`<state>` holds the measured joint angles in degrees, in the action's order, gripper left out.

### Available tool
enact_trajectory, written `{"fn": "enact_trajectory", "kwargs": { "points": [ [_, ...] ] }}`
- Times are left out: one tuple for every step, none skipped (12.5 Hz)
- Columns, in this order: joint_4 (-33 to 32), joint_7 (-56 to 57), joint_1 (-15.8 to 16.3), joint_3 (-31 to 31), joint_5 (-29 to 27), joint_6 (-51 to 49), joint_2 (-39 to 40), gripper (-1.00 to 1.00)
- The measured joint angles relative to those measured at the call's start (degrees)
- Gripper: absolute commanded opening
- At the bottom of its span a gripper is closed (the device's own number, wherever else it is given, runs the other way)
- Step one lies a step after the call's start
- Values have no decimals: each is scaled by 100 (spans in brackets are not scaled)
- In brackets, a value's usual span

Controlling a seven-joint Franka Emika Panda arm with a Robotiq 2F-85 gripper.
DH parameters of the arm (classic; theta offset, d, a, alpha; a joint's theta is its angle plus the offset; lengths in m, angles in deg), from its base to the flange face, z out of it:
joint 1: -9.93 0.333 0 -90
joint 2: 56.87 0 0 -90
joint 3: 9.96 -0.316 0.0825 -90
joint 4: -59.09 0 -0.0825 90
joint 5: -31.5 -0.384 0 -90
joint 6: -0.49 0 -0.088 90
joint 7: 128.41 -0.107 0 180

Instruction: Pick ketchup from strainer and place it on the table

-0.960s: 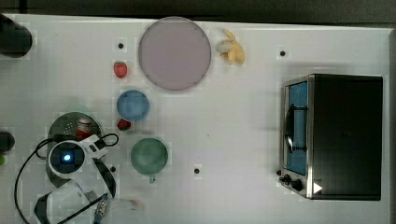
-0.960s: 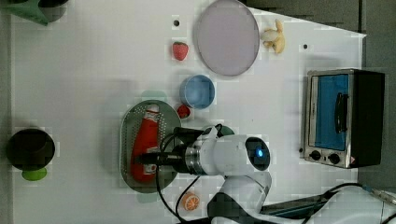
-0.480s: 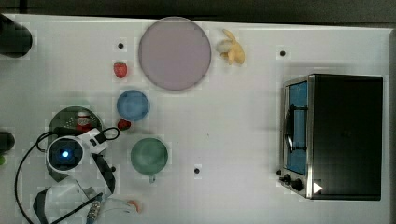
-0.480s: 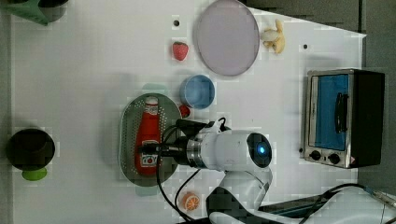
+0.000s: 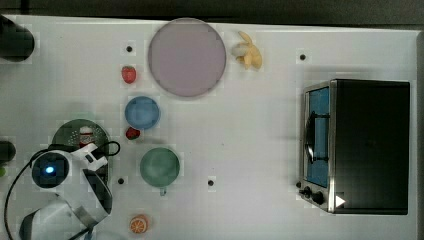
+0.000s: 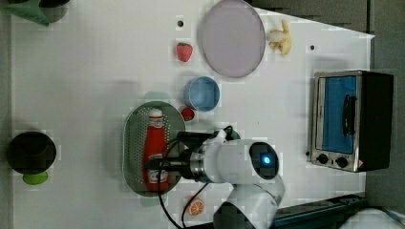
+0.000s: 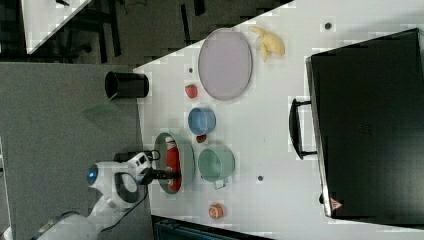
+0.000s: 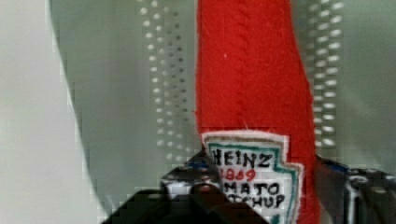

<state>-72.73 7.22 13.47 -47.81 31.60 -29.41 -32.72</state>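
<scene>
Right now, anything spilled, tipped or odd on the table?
Nothing spilled. The red ketchup bottle lies on its side in the pale green perforated strainer, the claw closed around its label end. Everything else sits normally.

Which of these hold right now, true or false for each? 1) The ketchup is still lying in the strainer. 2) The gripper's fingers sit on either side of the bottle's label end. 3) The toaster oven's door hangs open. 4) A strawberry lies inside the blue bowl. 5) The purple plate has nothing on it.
1) True. The ketchup lies flat in the strainer, not yet lifted.
2) True. The gripper is shut on the bottle at its label end.
3) False. The toaster oven has its door closed.
4) False. The blue bowl is empty; one strawberry lies on the table beside it.
5) True. The purple plate is bare.
</scene>
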Motion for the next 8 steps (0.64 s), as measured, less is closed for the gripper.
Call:
{"fn": "enact_trajectory", "kwargs": {
  "points": [
    [45, -13, -5, -8, -66, -280, -353, 18],
    [112, -18, -5, 6, -218, -627, -751, 18],
    [269, -20, -26, 6, -333, -1080, -1120, 18],
    [481, -22, -73, 6, -503, -1486, -1436, 18],
    [772, -21, -97, 50, -583, -1891, -1656, 18],
    [1063, -21, -98, 162, -617, -2219, -1811, 18],
    [1298, -4, -129, 291, -644, -2591, -1943, 18],
    [1466, 69, -182, 436, -639, -2868, -2056, 18]
  ]
}}
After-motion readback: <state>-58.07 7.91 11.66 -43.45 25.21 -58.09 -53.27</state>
